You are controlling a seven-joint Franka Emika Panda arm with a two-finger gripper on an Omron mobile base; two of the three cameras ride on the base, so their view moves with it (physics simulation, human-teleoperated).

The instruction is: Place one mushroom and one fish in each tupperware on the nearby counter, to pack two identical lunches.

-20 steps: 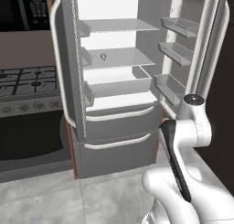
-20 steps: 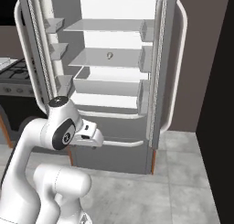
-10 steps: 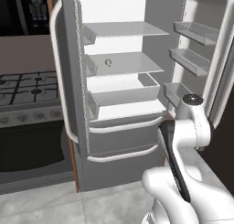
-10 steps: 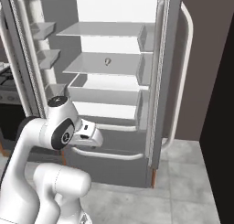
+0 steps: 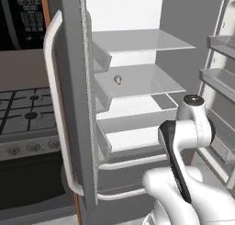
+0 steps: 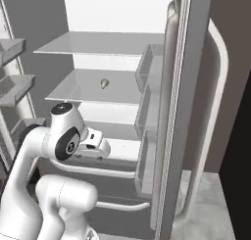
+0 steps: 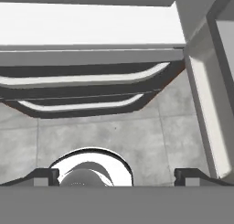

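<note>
One mushroom (image 5: 118,79), two fridge shelves (image 5: 142,40), two drawer handles (image 7: 82,79).

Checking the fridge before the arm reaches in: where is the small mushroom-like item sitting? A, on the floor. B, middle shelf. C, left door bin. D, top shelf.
B: the small item rests on the middle shelf, with the top shelf above it.

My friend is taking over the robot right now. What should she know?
Gripper: open, holding nothing, pointing down at the floor in front of the fridge drawers.
Fridge doors stand open. One small mushroom sits on the middle shelf.
Fish, tubs and counter are not visible from here.
Done: nothing packed so far as can be seen.
Left: grab the mushroom, find the rest, fill both tubs.
</note>
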